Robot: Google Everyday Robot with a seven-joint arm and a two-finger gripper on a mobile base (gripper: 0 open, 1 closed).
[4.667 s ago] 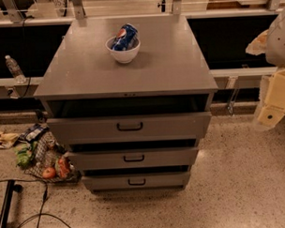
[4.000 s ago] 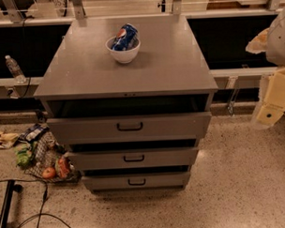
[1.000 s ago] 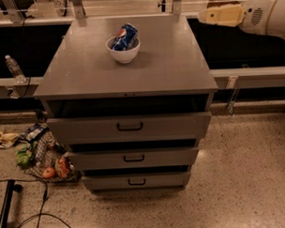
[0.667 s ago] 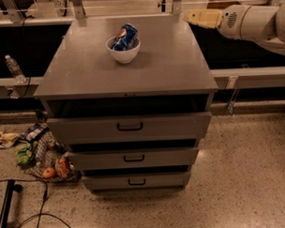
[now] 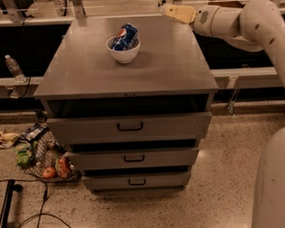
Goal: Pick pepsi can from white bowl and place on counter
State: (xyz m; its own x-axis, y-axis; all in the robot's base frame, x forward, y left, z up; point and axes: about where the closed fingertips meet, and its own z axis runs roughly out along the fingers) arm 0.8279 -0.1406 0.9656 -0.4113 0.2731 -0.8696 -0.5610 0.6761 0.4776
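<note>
Holds the tool (image 5: 169, 11) above the back right corner of the worktop (image 5: 169, 68), well apart from the white bowl (image 5: 124, 53), with the arm reaching in from the right. Cannot tell whether released or clenched; carries no can, at any rate.

Finds the pepsi can (image 5: 125, 35) leaning in the bowl, logo upward, one end raised above the rim. Seems too long to lie flat inside, hence propped against the wall. Places the bowl toward the back of the worktop, with bare grey surface on every side, so ample room for setting down.

Reads as the approach: nothing lifted yet. Calls for a move leftward and down onto the raised end of the can, since the bowl's wall shields the lower end. Risks tipping or dragging the bowl if pulled out at a slant.
</note>
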